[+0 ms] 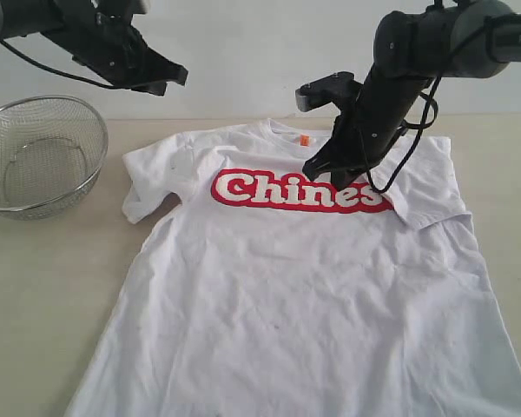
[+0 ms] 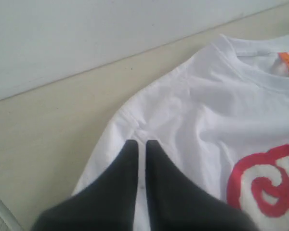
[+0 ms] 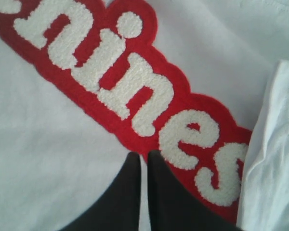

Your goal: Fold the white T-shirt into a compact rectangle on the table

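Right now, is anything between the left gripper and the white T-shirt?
Nothing visible. The shut left gripper points at bare shoulder fabric of the white T-shirt; the wire-mesh basket sits off to the side on the table.

White T-shirt [image 1: 286, 287] spread face up on a beige table [image 1: 43, 295].
Its collar, with a small orange tag [image 1: 305, 140], points to the far edge and its hem to the near edge. Red lettering [image 1: 286, 191] crosses the chest. The sleeve [image 1: 430, 187] toward the right edge is folded in over the lettering's end.
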{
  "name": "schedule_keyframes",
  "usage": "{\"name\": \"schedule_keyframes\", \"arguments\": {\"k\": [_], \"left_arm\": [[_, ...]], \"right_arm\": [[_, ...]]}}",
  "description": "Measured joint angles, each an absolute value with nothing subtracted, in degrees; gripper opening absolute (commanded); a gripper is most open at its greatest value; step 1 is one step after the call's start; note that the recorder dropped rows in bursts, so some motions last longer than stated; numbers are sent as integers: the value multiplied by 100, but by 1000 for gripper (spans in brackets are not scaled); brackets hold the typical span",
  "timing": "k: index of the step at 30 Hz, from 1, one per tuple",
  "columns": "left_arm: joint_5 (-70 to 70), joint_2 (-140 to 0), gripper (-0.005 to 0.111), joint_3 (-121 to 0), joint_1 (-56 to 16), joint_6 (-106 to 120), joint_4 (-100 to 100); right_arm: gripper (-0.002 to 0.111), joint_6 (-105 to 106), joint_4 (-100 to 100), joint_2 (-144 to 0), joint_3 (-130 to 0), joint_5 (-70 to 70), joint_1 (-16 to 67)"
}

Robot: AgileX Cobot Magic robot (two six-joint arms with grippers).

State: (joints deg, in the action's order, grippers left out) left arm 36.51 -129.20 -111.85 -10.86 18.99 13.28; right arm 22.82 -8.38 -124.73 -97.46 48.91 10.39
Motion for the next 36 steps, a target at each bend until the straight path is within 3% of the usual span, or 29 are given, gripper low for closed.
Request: {"name": "schedule_keyframes", "arguments": {"k": [9, 18, 36], "left_arm": [[4100, -13261, 9, -11185, -1110, 1174, 206], [4852, -13326, 49, -11185, -1110, 999, 240], [4917, -13723, 50, -11185, -1110, 177, -341]], "right_arm": [[0, 2282, -838, -12473, -9746, 4984, 1039], [0, 2282, -848, -12473, -9746, 4962, 1039], [0, 2282, -848, -12473, -9746, 4949, 1039]]}}
